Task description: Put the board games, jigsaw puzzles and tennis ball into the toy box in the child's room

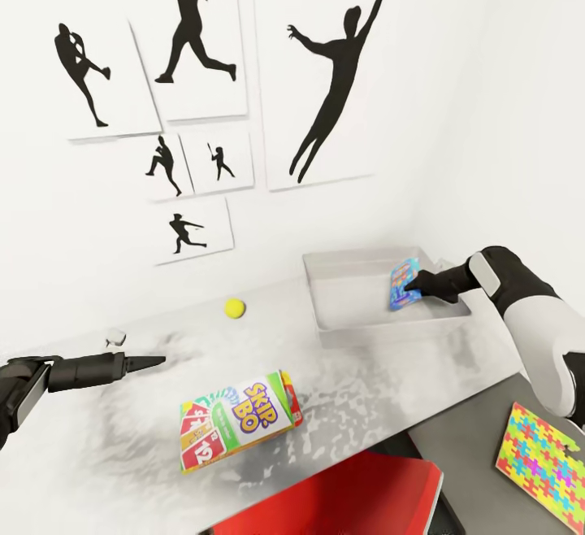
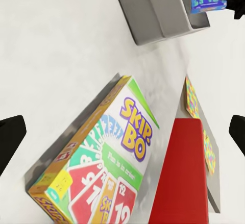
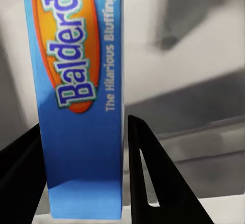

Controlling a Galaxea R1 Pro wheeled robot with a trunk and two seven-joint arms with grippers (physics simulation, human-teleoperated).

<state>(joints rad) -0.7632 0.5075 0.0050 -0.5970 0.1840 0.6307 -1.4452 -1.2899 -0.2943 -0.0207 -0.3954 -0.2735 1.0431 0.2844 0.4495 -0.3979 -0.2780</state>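
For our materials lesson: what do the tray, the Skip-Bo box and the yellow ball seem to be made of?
Tray: probably plastic, since it is plain matte grey with smooth sloping walls. Skip-Bo box: looks like printed cardboard, with sharp folded edges and a slightly glossy print. Yellow ball: too small to judge; evenly yellow, possibly felt.

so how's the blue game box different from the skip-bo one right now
The blue game box is pinched in the right claw over the toy box; the SKIP-BO box rests on the table, with no claw on it. The blue box is mostly blue with an orange oval; the SKIP-BO box is white, green and red. Both are thin printed rectangular game boxes.
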